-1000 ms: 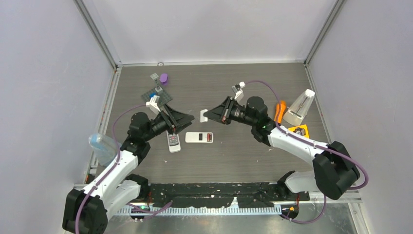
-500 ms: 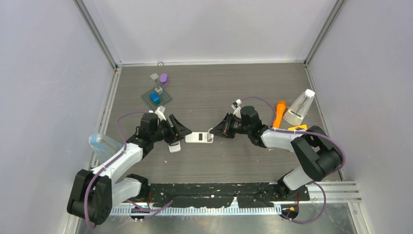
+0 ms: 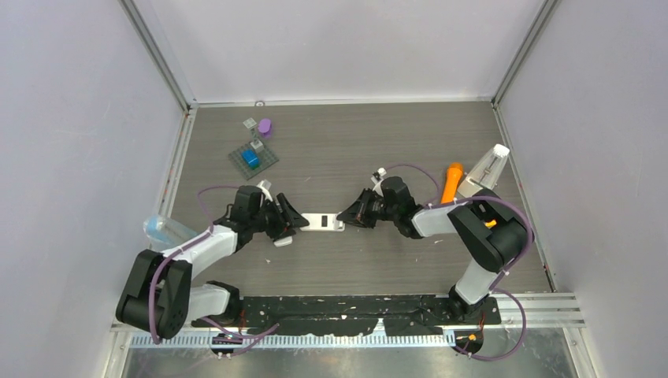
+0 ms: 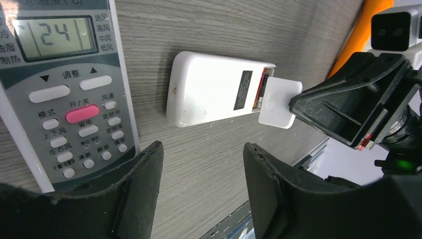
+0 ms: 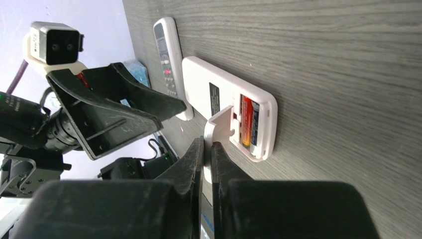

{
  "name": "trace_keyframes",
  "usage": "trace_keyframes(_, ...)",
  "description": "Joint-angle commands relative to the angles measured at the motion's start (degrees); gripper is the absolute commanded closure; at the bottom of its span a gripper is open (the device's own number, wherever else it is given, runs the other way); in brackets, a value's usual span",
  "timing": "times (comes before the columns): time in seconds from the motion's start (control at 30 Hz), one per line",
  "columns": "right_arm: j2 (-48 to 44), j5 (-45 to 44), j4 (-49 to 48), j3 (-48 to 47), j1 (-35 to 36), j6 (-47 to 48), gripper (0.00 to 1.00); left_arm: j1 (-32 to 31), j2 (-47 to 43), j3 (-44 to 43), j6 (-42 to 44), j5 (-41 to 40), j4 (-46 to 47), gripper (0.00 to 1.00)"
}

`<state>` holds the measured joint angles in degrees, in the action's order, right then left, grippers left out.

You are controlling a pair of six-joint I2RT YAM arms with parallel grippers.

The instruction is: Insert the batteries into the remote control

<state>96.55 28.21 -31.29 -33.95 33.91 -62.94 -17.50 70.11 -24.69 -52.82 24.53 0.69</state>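
Two batteries [image 5: 248, 127] lie in the centre remote [image 5: 200, 83]; my right gripper [image 5: 204, 145] clamps its cover [image 5: 220, 124], probably for closing; left gripper [image 4: 203, 151] released, to brace.

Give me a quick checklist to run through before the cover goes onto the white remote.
1. Are the batteries in the white remote: ok, they lie in the open bay.
2. Battery polarity: cannot tell.
3. Is the cover held by the right claw: ok, pinched shut on it.
4. Is the cover lined up with the bay: cannot tell; it sits at the open end, tilted.
5. Is the left claw ready to brace: ok, it is open and not touching the remote.
6. Is the grey remote out of the way: ok, it lies apart.
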Motion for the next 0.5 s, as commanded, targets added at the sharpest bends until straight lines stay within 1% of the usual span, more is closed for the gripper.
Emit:
trace_keyframes(0.0,1.2,-1.8,-7.3,-0.5,1.0,-2.0,0.95,0.3,1.7,0.4,1.5,0.2,3.0,0.40)
trace_keyframes(0.23,1.7,-3.1,-6.5,-0.8,1.1,-0.8,0.95,0.3,4.3,0.6,1.3,0.5,3.6,0.44)
trace_keyframes(0.47,4.5,-2.6,-5.6,-2.0,1.1,0.7,0.94,0.4,6.6,-0.1,1.4,0.9,3.9,0.46)
